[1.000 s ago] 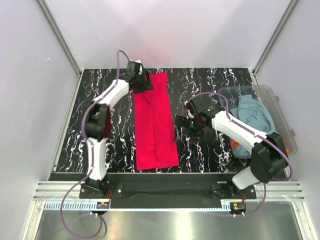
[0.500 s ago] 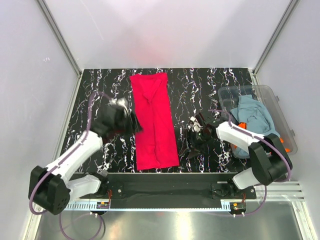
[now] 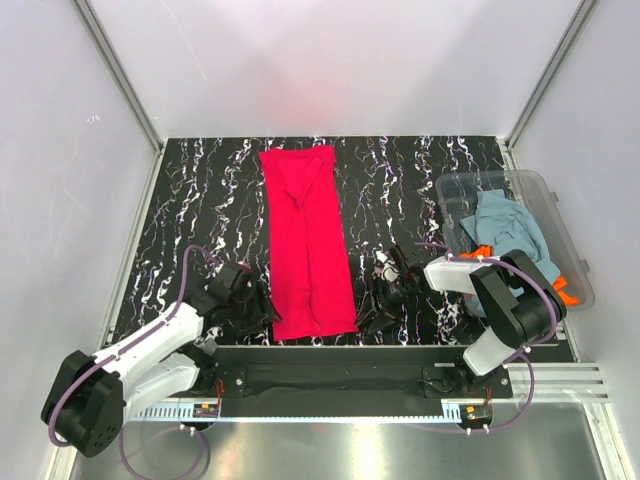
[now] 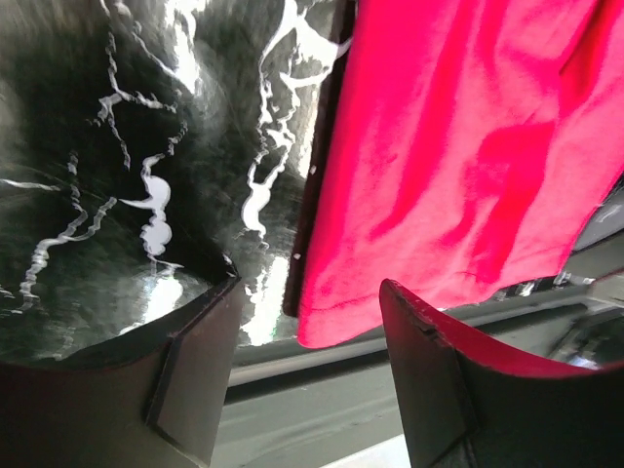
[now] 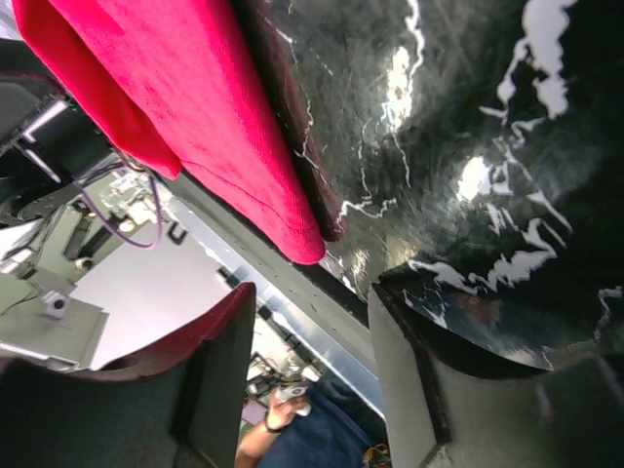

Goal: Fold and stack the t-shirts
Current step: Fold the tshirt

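Observation:
The crimson red t-shirt lies folded into a long narrow strip down the middle of the black marbled table. My left gripper is open and low at the strip's near left corner. In the left wrist view the shirt's near hem lies just ahead of the open gripper. My right gripper is open just right of the near right corner. In the right wrist view the red corner is ahead of the open gripper. The grey-blue t-shirt and the orange one lie crumpled in the tub.
A clear plastic tub stands at the table's right edge. The table's near edge and the metal rail run right behind both grippers. Pale walls close in the far side and both flanks.
My left arm has swung from the shirt's far end down to its near left corner. My right gripper has moved nearer, to the near right corner. The shirt's far end now lies flat.

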Controlling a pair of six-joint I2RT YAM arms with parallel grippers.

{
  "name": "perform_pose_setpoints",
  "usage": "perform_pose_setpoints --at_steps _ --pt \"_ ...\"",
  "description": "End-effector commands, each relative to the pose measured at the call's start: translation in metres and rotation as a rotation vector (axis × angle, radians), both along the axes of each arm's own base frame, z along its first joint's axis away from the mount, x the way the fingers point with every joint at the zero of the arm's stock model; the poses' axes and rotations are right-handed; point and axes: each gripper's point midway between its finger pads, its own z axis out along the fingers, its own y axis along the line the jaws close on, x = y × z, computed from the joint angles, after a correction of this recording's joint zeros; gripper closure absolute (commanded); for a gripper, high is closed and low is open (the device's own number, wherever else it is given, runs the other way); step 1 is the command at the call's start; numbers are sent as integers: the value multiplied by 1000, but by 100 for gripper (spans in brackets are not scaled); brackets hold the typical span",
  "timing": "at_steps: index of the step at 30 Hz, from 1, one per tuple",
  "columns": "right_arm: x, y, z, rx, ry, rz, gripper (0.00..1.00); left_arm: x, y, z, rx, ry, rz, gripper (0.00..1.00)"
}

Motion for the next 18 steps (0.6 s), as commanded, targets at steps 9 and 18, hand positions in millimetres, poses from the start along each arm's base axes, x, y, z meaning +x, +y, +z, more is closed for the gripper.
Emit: perform_pose_setpoints --at_steps 9,18 --pt "11 7 -18 0 -19 -37 52 -12 -7 -15 -69 60 52 42" --pt "8 5 -30 -52 -19 -35 53 -30 -4 -26 -73 145 61 47"
